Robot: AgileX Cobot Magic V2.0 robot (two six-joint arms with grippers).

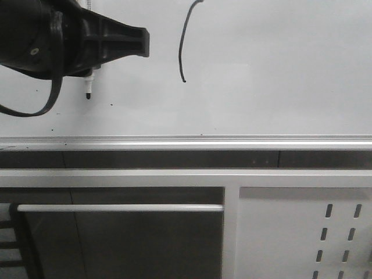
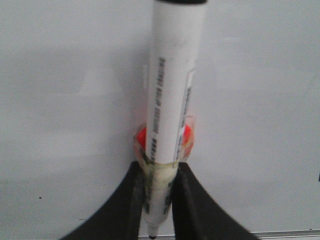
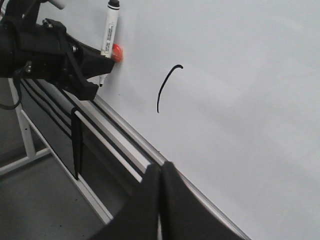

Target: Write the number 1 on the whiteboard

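Marker (image 2: 170, 100) print unreadable; number 1 (image 1: 185, 43) on whiteboard (image 1: 279, 70).

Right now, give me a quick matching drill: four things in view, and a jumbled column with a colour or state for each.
Things:
1. marker
2. number 1
3. right gripper
4. whiteboard rail

States:
A. shut on nothing
B. silver, along the lower edge
C. clamped in the left gripper
D. thin black stroke, hook at top

Pairs: 1-C, 2-D, 3-A, 4-B
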